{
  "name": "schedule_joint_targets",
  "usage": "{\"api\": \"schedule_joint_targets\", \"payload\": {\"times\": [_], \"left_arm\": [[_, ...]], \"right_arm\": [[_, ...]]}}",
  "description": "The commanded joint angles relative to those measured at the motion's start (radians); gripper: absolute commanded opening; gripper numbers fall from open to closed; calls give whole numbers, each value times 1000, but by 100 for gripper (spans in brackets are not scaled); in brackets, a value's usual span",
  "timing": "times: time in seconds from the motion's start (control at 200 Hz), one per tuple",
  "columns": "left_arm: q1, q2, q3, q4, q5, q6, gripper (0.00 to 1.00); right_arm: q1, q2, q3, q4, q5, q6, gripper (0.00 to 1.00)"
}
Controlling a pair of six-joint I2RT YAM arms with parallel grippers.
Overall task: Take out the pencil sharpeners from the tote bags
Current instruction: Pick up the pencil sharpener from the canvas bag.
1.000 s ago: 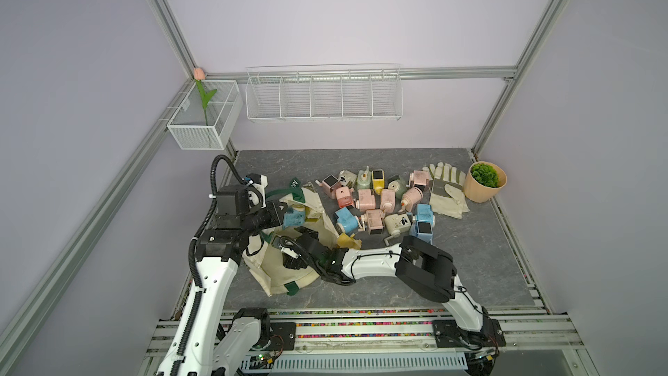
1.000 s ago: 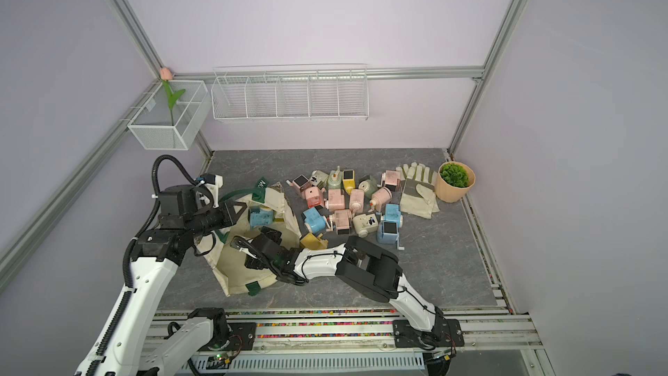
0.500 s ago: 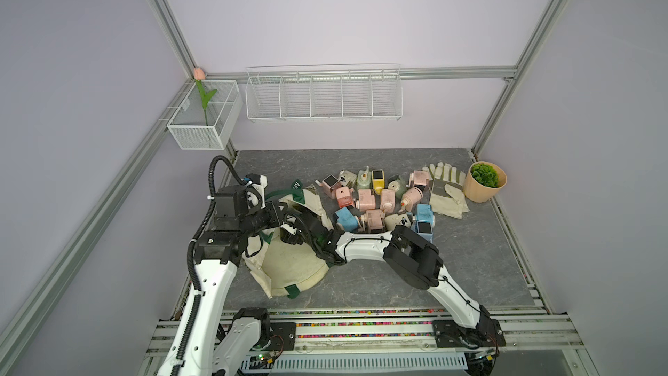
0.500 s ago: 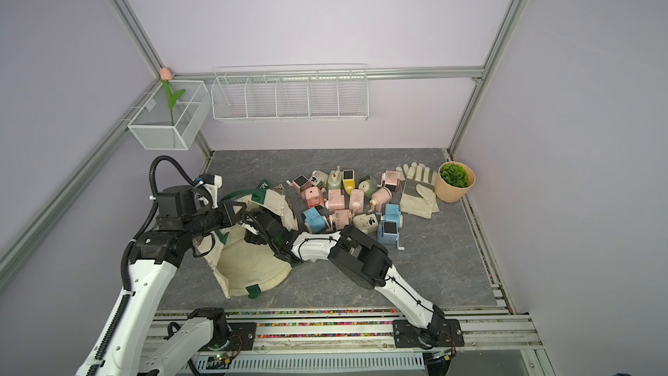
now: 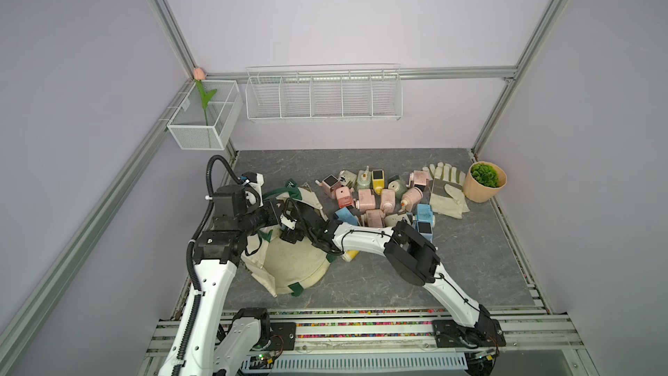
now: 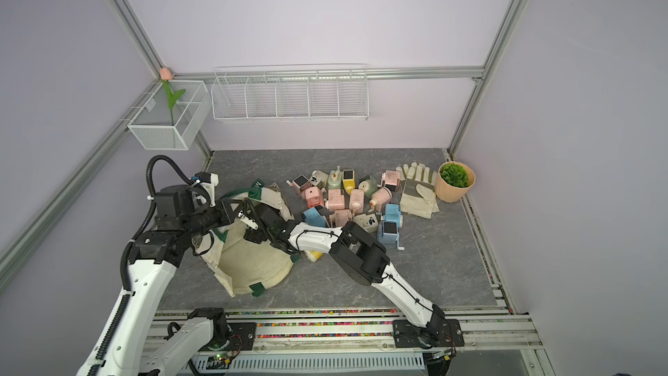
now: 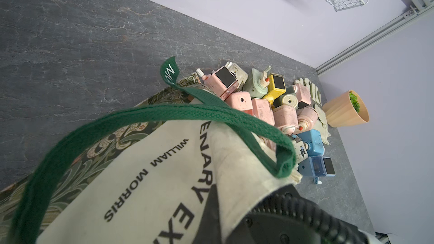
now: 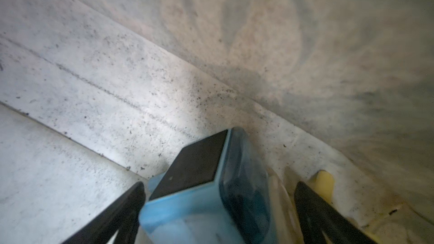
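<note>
The cream tote bag (image 5: 292, 264) (image 6: 253, 265) with green handles (image 7: 150, 113) lies at the table's left, its mouth held up. My left gripper (image 5: 279, 211) (image 7: 218, 207) is shut on the tote's cream rim. My right gripper (image 5: 290, 230) (image 6: 253, 230) (image 8: 219, 184) reaches inside the bag and stands open. A blue pencil sharpener (image 8: 206, 198) with a dark window sits between its fingers (image 8: 126, 207), with a gap on one side. Several pink, green, yellow and blue pencil sharpeners (image 5: 376, 197) (image 6: 347, 198) (image 7: 270, 106) lie heaped right of the bag. A yellow one (image 5: 350, 255) lies under my right forearm.
Pale work gloves (image 5: 446, 193) and a tan plant pot (image 5: 484, 182) sit at the back right beside the heap. A white wire rack (image 5: 323, 95) and a mesh box with a tulip (image 5: 206, 121) hang on the walls above.
My right gripper has moved from the tote's near side up under the raised rim and deeper into the bag, and its jaws have widened. The left gripper keeps its hold.
</note>
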Motion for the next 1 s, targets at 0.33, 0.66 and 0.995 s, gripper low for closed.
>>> {"api": "schedule_joint_targets", "payload": {"times": [0.33,0.66,0.995], "left_arm": [[-8,-29,14,34,69,1,0],[-7,-27,14,31,61,1,0],[-7,-28,14,27,52,1,0]], "right_arm": [[-10,78,110,-168,66,44,96],[9,-12,-58,0,25,4,76],[39,-147,-248,149,-58,-6,66]]}}
